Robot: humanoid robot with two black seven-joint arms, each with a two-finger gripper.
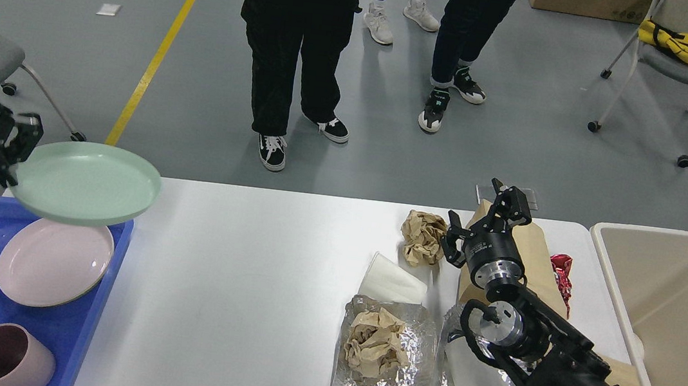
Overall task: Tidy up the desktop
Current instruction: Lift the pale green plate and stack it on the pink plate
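Spanning the lower half of the frame, the white counter (255, 286) is seen below both arms. A beige bin (679, 322) is set at its right edge and a blue tray (90, 319) at its lower left, where a pink plate (51, 263) and a mauve cup (8, 359) are held. At the left edge, a green plate (86, 182) is pinched by its rim in the left pincer (15, 149), raised over the tray's far end. Right of centre, the right pincer (487, 219) is held spread above a brown paper bag (538, 254), beside a crumpled paper ball (423, 236). Foil sheets (383, 385) are spread at the lower centre.
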